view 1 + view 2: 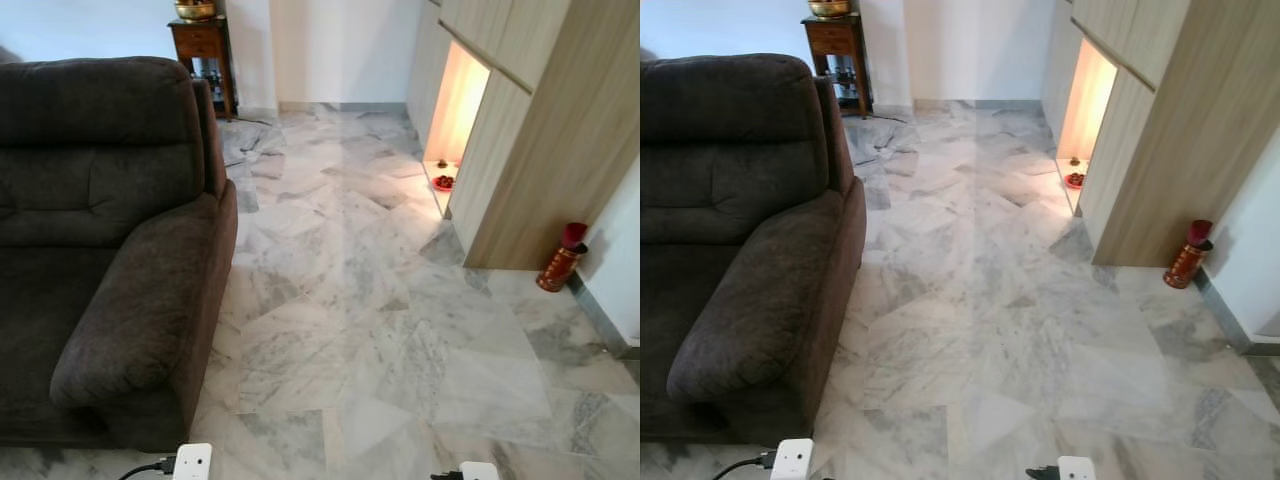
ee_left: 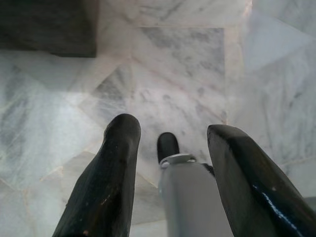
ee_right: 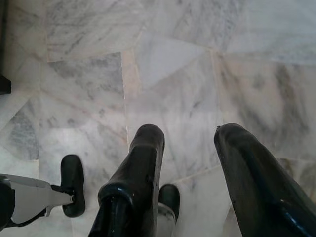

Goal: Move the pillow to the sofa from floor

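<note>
On the robot's left stands a dark brown sofa (image 1: 100, 230), its padded armrest (image 1: 150, 310) running toward the camera and its seat cushion (image 1: 30, 330) bare where it can be seen. Grey-veined white marble floor (image 1: 380, 330) covers the open area to the right of the sofa and extends to the far wall. A small dark wooden side table (image 1: 205, 55) stands against that wall beyond the sofa back, with a brass-coloured bowl (image 1: 195, 9) on its top. Along the right side runs a light wood cabinet (image 1: 540, 150) with a lit recess (image 1: 455, 110) at floor level; a small red object (image 1: 443, 182) sits inside the recess. A red vase (image 1: 562, 258) stands on the floor just beside the cabinet's near corner, close to the white wall. The pillow cannot be located on the floor or on the sofa. The left gripper (image 2: 173, 148) hangs over the marble with its two black fingers (image 2: 111, 182) spread wide and nothing between them; a corner of the sofa base (image 2: 49, 27) shows beyond it. The right gripper (image 3: 190, 148) also hangs above the marble, its fingers (image 3: 136, 182) spread wide and empty.
</note>
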Controlling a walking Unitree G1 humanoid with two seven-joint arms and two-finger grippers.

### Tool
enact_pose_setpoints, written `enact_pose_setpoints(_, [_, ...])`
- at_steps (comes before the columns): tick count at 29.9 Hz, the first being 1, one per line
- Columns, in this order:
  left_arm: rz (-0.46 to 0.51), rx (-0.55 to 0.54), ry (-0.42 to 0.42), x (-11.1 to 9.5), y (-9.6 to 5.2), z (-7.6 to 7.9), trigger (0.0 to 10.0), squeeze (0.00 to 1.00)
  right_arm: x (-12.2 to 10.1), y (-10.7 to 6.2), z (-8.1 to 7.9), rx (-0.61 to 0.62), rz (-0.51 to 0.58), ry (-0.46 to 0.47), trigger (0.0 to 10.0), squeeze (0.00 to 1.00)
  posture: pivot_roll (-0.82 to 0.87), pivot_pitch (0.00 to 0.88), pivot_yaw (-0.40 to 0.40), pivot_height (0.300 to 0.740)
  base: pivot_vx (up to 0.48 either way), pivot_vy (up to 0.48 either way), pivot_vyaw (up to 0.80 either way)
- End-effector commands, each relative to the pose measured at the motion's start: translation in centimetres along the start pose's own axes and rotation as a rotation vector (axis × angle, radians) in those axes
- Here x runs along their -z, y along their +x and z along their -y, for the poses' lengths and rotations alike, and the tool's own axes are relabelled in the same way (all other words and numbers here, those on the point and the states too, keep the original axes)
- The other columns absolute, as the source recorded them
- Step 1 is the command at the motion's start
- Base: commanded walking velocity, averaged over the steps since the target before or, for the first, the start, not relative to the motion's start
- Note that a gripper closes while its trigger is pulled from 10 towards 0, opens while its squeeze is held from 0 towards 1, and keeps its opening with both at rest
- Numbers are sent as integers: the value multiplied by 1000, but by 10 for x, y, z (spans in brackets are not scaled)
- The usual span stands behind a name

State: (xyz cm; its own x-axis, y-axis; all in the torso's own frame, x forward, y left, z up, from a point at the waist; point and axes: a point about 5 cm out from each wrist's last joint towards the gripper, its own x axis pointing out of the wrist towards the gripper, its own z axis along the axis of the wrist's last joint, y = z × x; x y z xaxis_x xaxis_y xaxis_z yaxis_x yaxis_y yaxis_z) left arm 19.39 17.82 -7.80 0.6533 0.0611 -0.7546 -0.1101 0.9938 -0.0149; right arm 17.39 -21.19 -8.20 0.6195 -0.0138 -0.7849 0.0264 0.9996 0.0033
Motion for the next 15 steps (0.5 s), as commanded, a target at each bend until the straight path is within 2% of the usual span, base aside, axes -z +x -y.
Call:
enact_pose_setpoints(1, [-115, -145, -40, 24, -15, -68, 10000, 0, -14, 9, -31, -69, -41, 238, 10000, 0, 112, 0, -3, 740, 0, 480, 0])
enact_pose_setpoints(15, [-114, -149, -37, 23, -15, -70, 10000, 0, -14, 9, -33, -75, -41, 236, 10000, 0, 106, 0, 1, 740, 0, 480, 0])
